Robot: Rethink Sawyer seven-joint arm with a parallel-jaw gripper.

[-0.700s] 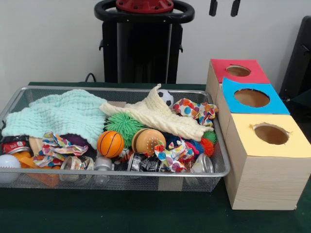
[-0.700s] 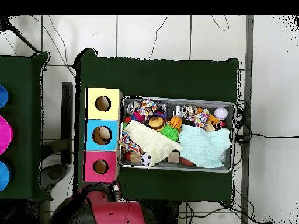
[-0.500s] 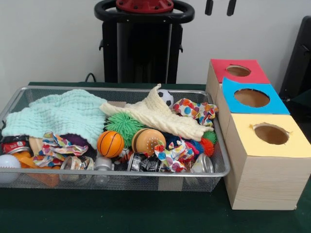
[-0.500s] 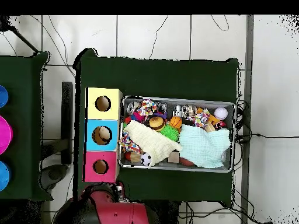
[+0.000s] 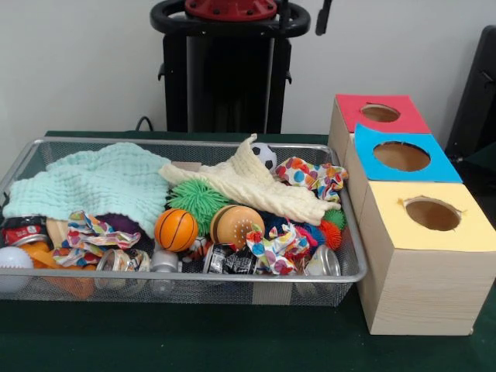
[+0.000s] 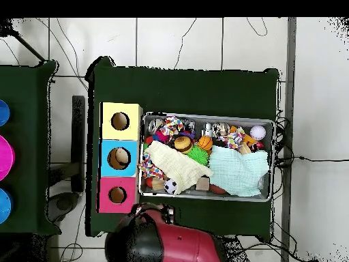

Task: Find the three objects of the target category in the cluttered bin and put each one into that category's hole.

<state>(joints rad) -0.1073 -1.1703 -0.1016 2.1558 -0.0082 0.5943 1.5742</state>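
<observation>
Item: wire bin (image 5: 232, 277) on my green desk (image 5: 194, 341), long side facing front, crowded to the rim.

Nearest row, along the front wall: a white ball (image 5: 13, 267) at the bin's 9 o'clock corner, a red-labelled can (image 5: 23, 230) just behind it, a glass jar (image 5: 120, 261), a dark can (image 5: 229, 261) and a metal lid (image 5: 325, 263) toward 3 o'clock.

Middle: a small basketball (image 5: 176, 229) just left of a burger-shaped toy (image 5: 236, 225); two spotted rags, one (image 5: 93, 232) left of the basketball, one (image 5: 275, 246) right of the burger; a spiky green ball (image 5: 198, 200) just behind both toys.

Far part: a mint cloth (image 5: 97, 182) covering the 9 to 11 o'clock stretch, a cream knitted cloth (image 5: 256, 186) lying diagonally across the centre, a small soccer ball (image 5: 264, 155) peeking out at 12 o'clock, a third spotted rag (image 5: 314, 177) at 2 o'clock.

Item: three wooden boxes just beside the bin's 3 o'clock end, each with a round hole on top. Yellow box (image 5: 426, 256) nearest, blue box (image 5: 399, 159) behind it, red box (image 5: 376, 115) farthest.

Item: my hand (image 5: 302, 17), drawn up above the bin's far side (only dark tips show at the top edge); I cannot tell its spread, and it touches nothing in the bin.
</observation>
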